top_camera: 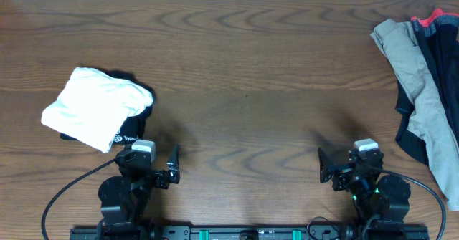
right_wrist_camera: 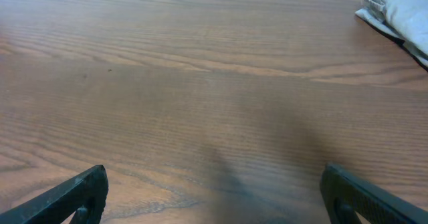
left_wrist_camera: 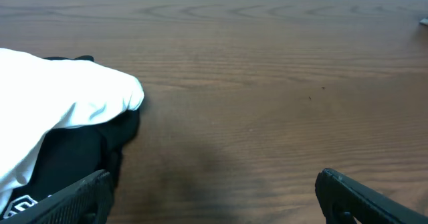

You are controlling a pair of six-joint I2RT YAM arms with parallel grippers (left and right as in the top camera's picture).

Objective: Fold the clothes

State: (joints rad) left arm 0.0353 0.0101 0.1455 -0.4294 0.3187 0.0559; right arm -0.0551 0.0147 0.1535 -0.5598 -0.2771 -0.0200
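The table [top_camera: 244, 61] carries two groups of clothes: an unfolded heap of beige garment [top_camera: 423, 89] and black pants [top_camera: 443, 68] with a red-grey waistband at the right edge, apparently awaiting folding, and a white garment [top_camera: 93, 107] lying compact on a black garment [top_camera: 140, 118] at left, judged a finished stack. Two arms sit near the front edge, left gripper [top_camera: 163, 170] and right gripper [top_camera: 331, 168] both empty, jaws spread wide, touching no cloth.
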